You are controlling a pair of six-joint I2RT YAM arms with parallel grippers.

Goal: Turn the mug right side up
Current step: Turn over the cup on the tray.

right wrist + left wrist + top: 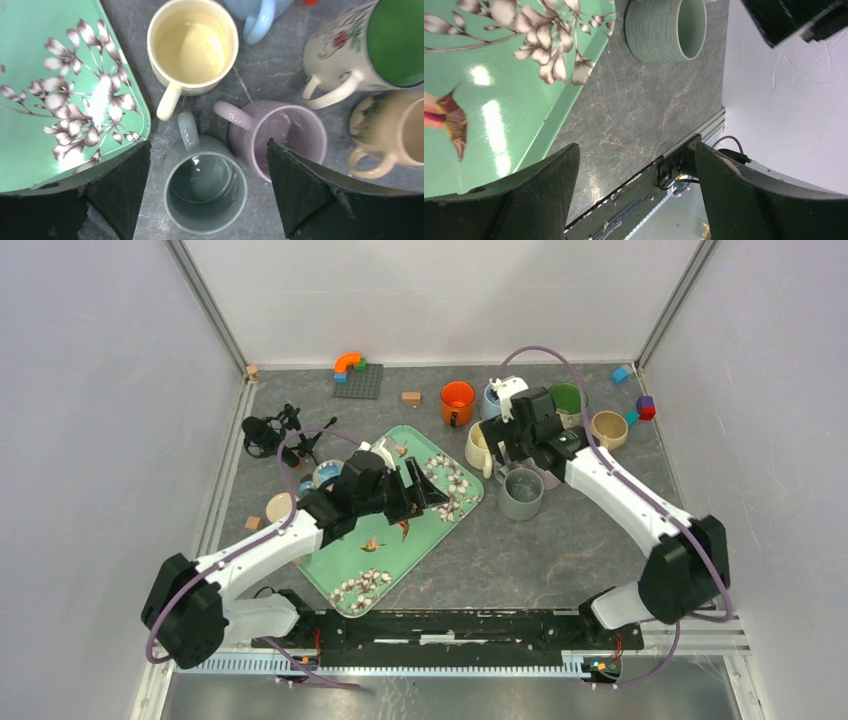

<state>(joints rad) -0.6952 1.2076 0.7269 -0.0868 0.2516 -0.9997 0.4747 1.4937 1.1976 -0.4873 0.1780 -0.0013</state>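
A grey-green mug (520, 495) stands upright on the table just right of the tray, its mouth facing up and its handle toward the back. In the right wrist view the mug (205, 187) sits between and below the fingers of my right gripper (208, 147), which is open and touches nothing. From above, my right gripper (508, 455) hangs over the mug cluster. My left gripper (425, 490) is open and empty above the tray's right part. In the left wrist view my left gripper (636, 150) frames bare table, and the mug (664, 30) is at the top.
A green floral tray (345, 555) lies in the middle. Close round the grey mug stand a cream mug (192, 47), a lilac mug (285, 137), a floral green-lined mug (370, 45), a beige mug (395, 130) and a blue one (260, 12). An orange mug (457, 402) is behind.
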